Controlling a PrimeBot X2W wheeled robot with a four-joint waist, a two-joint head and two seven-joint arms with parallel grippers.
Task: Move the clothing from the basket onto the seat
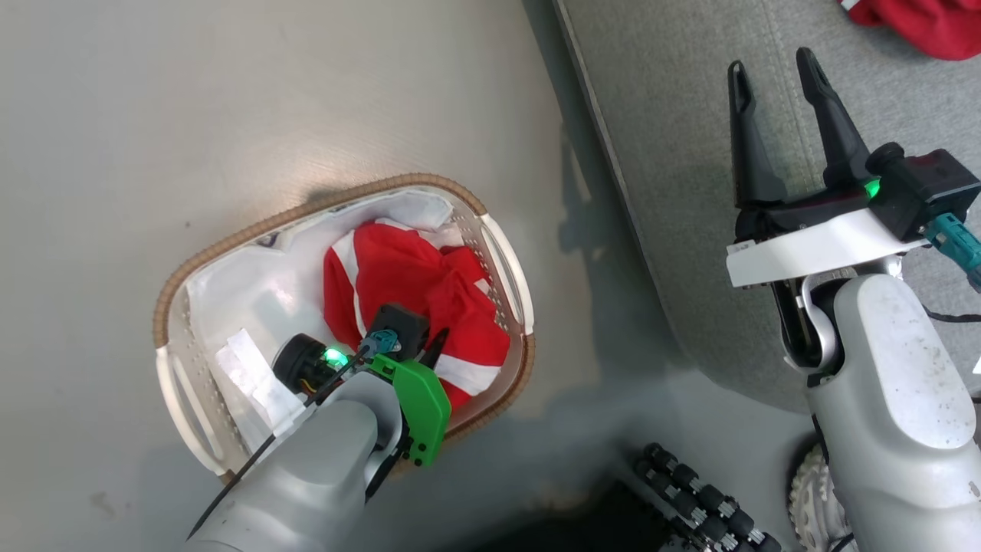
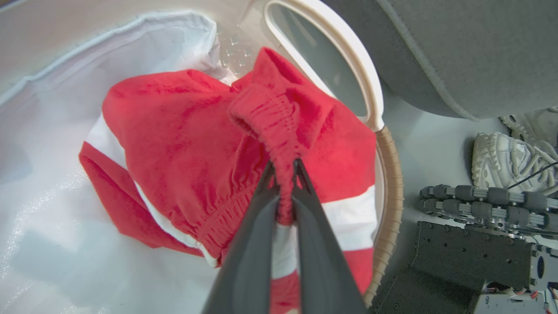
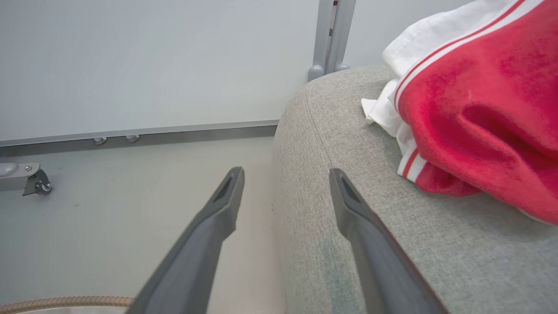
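Where the black rollers [image 1: 690,491] of the robot base sit nearest, with a pale shoe [image 2: 497,157] beside them, the left forearm reaches down just to their left into the basket [image 1: 512,264]. The left hand [image 2: 285,168] is closed tight on a gathered, elasticated fold of the red garment [image 2: 174,131], and the fold is pinched between the two dark fingertips. This red garment, which has white bands, lies bunched inside the basket against its right side. It rests on a thin white plastic sheet [image 2: 52,218] that lines the basket bottom and walls. The basket stands on the pale floor [image 1: 230,100], left of the seat [image 1: 674,192], with a narrow strip of floor between them. Farther right, the right hand [image 1: 771,61] hovers above the seat near its left edge, with its fingers spread wide and holding nothing. At the far right of the seat, a second red garment [image 3: 488,113] with white trim and thin red stripes lies on the cushion surface, clear of the right hand.
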